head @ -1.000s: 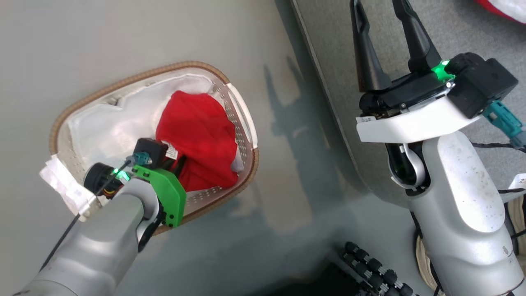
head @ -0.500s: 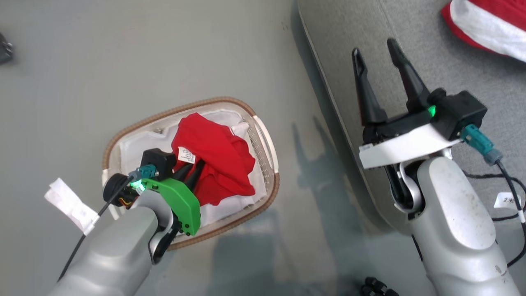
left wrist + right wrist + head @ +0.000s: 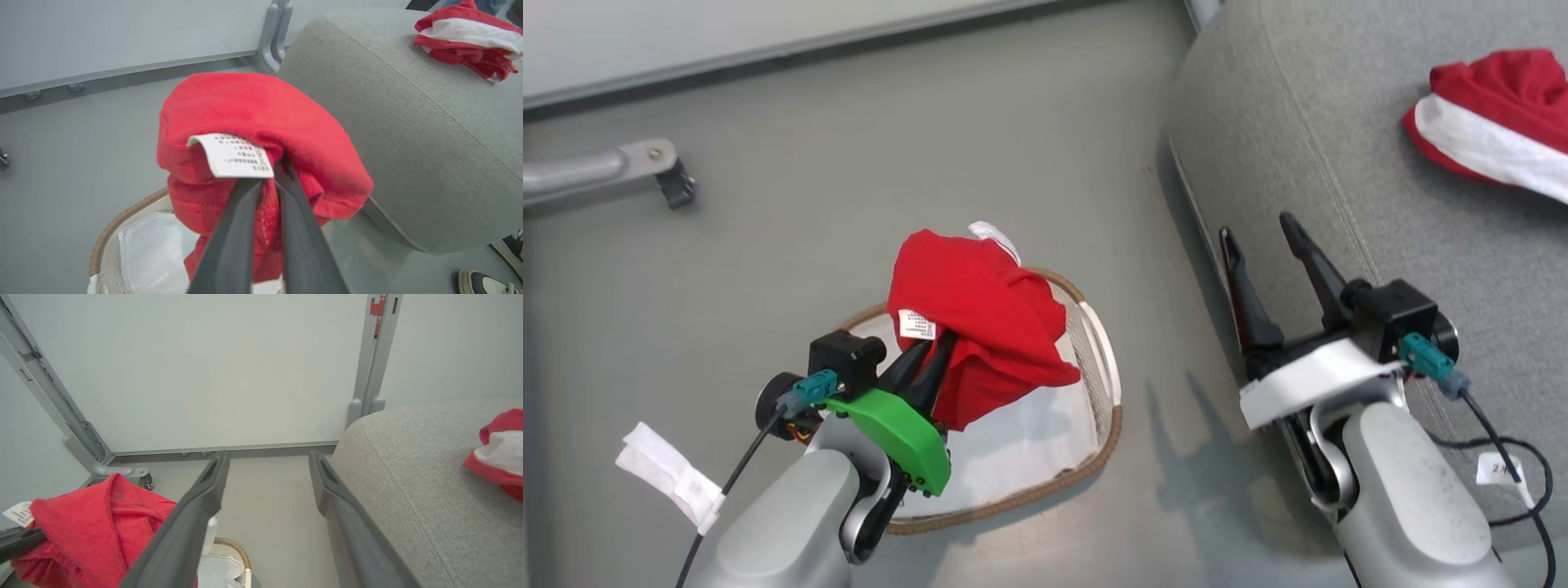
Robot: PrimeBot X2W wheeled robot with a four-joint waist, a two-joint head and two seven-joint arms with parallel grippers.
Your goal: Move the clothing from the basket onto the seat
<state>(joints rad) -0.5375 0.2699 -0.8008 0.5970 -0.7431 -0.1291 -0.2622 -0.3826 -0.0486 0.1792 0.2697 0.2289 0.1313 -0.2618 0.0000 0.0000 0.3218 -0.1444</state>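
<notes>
Now the plain red garment is pinched between the closed fingers of the left gripper and draped over their tips. It is raised above the basket, no longer resting inside it as half a second earlier. The right gripper is held spread and empty at the edge of the seat, on which the red-and-white garment is laid.

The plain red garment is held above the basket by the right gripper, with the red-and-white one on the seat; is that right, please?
Not quite: the left gripper holds the plain red garment, as the left wrist view shows; the right gripper is open and empty. The rest stands.
</notes>
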